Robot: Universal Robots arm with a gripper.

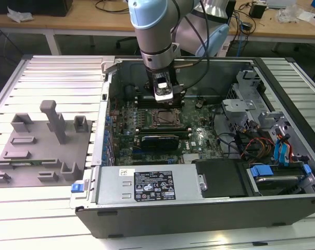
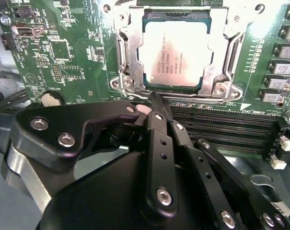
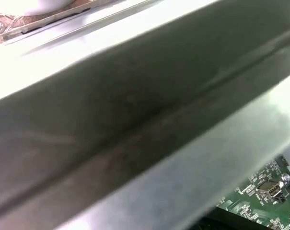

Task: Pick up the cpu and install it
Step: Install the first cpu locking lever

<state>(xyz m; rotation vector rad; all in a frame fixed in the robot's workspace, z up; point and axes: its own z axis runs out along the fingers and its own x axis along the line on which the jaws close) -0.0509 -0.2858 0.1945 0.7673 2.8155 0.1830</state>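
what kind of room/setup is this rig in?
Probably a robotics lab or electronics workbench. An open dark grey desktop computer case lies on a ribbed aluminium table, beside a grey plastic fixture plate. Wooden benches strewn with cables stand behind. The black tool hangs by the silver-topped square cpu.

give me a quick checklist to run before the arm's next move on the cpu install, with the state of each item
1. The cpu lies in the socket: ok, it sits flat inside the metal frame in the second wrist view.
2. CPU square with the frame: ok, its edges run parallel to the frame.
3. The gripper is free of the cpu: ok, its tips sit just off the chip's near edge, holding nothing.
4. Fingers open or shut: shut, tips together.
5. Arm over the socket: ok, in the exterior view the gripper hangs above the socket inside the computer case.
6. Fully seated on the pins: cannot tell.
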